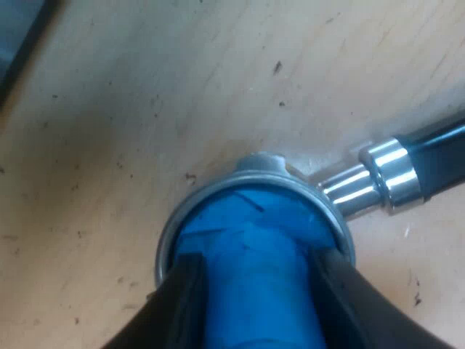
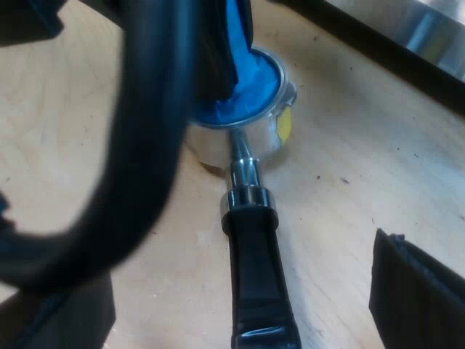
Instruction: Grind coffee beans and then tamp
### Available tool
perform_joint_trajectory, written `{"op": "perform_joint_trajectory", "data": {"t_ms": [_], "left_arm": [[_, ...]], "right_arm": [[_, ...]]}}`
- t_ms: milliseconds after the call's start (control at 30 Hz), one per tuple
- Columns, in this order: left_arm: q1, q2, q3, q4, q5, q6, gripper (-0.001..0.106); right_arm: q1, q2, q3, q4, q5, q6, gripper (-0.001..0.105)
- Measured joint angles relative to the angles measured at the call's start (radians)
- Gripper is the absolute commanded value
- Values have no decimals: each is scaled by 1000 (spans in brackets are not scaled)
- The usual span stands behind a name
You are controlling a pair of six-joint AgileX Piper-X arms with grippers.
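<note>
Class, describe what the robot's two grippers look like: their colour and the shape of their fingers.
The left gripper has two black fingers, broad, smooth and matt. The right gripper has black fingers too; one is a flat slab with a squared, notched tip. No markings show on either.

We note a blue tamper (image 1: 254, 291), a silver holder (image 2: 218, 149) with yellow patch (image 2: 285, 123) and black handle (image 2: 258, 276), and a pale, dark-speckled tabletop (image 1: 145, 109).
</note>
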Motion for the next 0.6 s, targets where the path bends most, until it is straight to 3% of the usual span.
{"op": "perform_joint_trajectory", "data": {"t_ms": [133, 600], "left_arm": [[4, 20, -3, -5, 28, 0, 0], [4, 28, -9, -9, 35, 0, 0]], "right_arm": [[0, 0, 0, 0, 0, 0, 74], [0, 0, 0, 0, 0, 0, 74]]}}
